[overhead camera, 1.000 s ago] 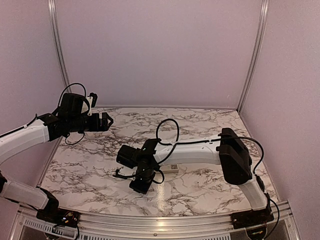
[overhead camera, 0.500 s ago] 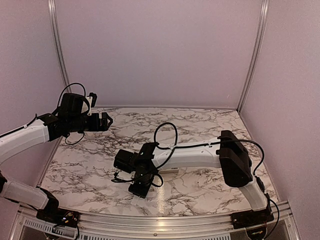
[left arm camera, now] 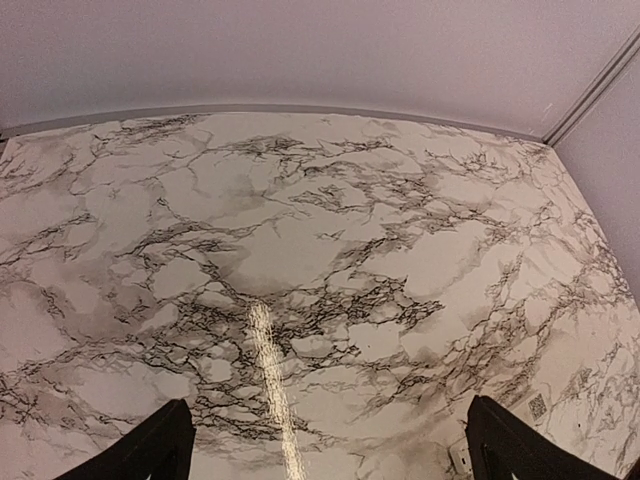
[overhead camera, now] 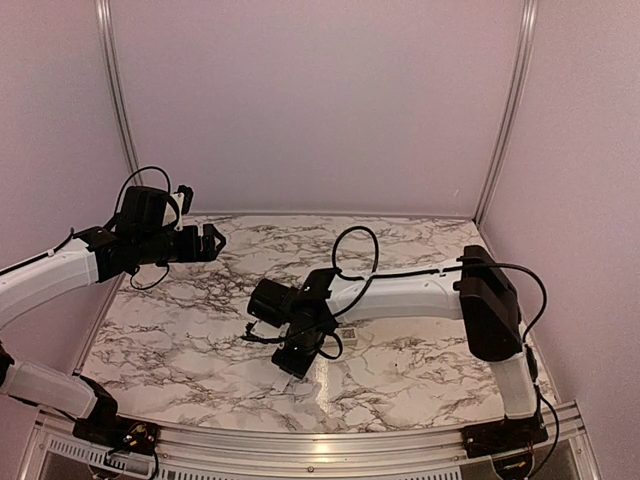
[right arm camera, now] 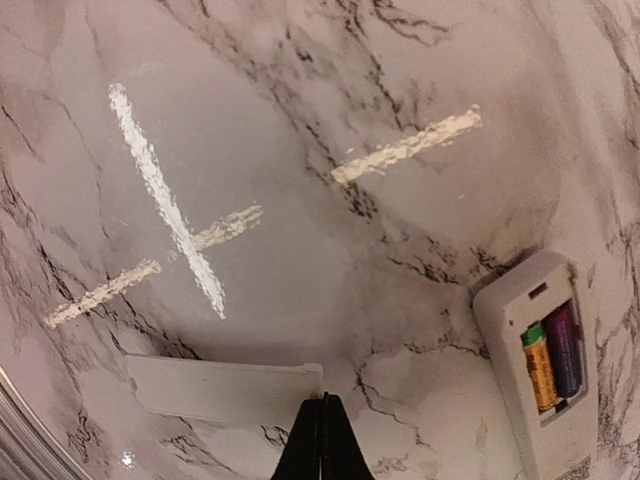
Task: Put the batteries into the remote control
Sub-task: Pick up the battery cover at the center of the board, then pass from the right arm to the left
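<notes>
The white remote control (right arm camera: 520, 400) lies back up on the marble at the right of the right wrist view. Two batteries sit side by side in its open recess, one green and orange (right arm camera: 538, 365), one purple (right arm camera: 563, 350). A plain white cover plate (right arm camera: 225, 390) lies flat to its left. My right gripper (right arm camera: 322, 402) is shut, its tips at the plate's near right corner, with nothing seen between them. From above, the right gripper (overhead camera: 290, 362) hangs low over the table, and a bit of the remote control (overhead camera: 346, 335) shows behind it. My left gripper (overhead camera: 212, 241) is open and empty, high at the far left.
The left wrist view shows bare marble table (left arm camera: 320, 250) between its wide-apart fingers (left arm camera: 150, 455). Purple walls and metal posts (overhead camera: 505, 110) close the back and sides. A raised metal rail (overhead camera: 320, 440) runs along the near table edge.
The right gripper's last small gap has closed. The right arm swung slightly left, then back right and away from the near edge. The left arm stayed still.
</notes>
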Tool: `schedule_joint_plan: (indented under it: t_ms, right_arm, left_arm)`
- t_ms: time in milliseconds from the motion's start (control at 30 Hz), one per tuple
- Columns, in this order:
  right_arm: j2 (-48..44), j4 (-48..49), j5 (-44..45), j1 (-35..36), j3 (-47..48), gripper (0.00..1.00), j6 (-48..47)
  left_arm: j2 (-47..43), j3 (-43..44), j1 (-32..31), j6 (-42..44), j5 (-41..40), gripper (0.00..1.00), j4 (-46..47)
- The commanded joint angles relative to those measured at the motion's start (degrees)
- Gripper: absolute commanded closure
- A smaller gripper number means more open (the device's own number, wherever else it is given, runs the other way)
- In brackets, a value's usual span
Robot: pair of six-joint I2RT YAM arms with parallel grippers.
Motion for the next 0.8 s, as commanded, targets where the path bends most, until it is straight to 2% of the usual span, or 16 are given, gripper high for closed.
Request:
schedule_joint_plan:
  t_ms: [0, 167, 300, 533, 767]
  right_arm:
    - [-7.42, 6.11, -0.71, -3.74, -2.77, 1.0, 1.67]
    - [-12.41, 11.33, -7.39, -8.11, -8.16, 1.0, 1.86]
    - [-17.02, 16.86, -17.1, -13.08, -13.88, 1.0, 2.45]
    - [-26.59, 30.78, -34.17, -22.16, -21.4, 1.0, 8.19]
    - [-30.98, 41.64, -48.34, -27.56, -24.25, 1.0, 16.64]
  left_arm:
    - [-0.51, -0.75, 0.42, -0.73, 2.1, 0.01, 2.75]
    - [-1.93, -2.45, 0.42, 0.42, 7.29, 0.01, 5.48]
    - [-5.52, -5.3, 0.42, 1.13, 10.34, 0.01, 10.87]
    - [-15.76, -18.0, 0.37, 2.06, 11.96, 0.01, 30.92]
    - [-22.16, -28.13, -1.68, 5.85, 17.98, 0.06, 48.96]
